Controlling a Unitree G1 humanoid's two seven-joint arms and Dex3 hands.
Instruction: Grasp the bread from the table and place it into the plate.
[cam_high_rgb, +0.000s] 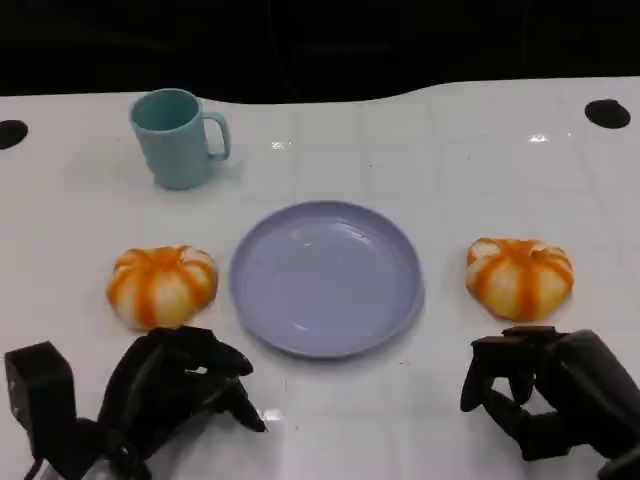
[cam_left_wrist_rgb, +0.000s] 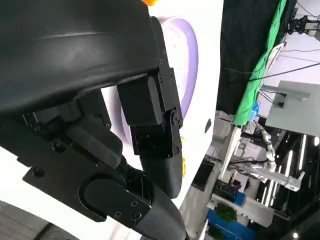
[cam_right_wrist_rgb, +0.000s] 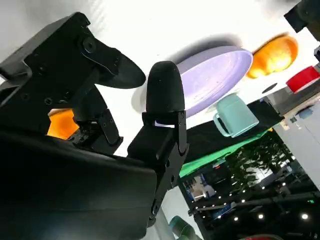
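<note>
**2 bread rolls flank the plate, both robot hands empty**

A round lavender plate (cam_high_rgb: 326, 277) sits at the middle of the white bench (cam_high_rgb: 450, 170). Taking the plate as the clock's centre in the head view, 1 orange-striped bread roll (cam_high_rgb: 162, 286) lies at 9 o'clock, just beside the rim and not touching it. A 2nd orange-striped bread roll (cam_high_rgb: 519, 277) lies at 3 o'clock, a little farther from the rim. Both rest on the bench, outside the plate. A pale teal mug (cam_high_rgb: 175, 137) stands upright at about 11 o'clock, well apart from the plate, its handle turned toward 3 o'clock.

The left robot hand (cam_high_rgb: 170, 385) hangs at 7 o'clock, just short of the 9 o'clock roll, fingers apart and released, holding nothing. The right robot hand (cam_high_rgb: 545, 395) sits at 4 o'clock, just short of the 3 o'clock roll, fingers bent loosely downward and nearly closed, also grasping nothing.

The right wrist view shows the plate (cam_right_wrist_rgb: 215, 77), the mug (cam_right_wrist_rgb: 235, 116) and the far roll (cam_right_wrist_rgb: 272, 56) past the black fingers (cam_right_wrist_rgb: 164, 95).
</note>
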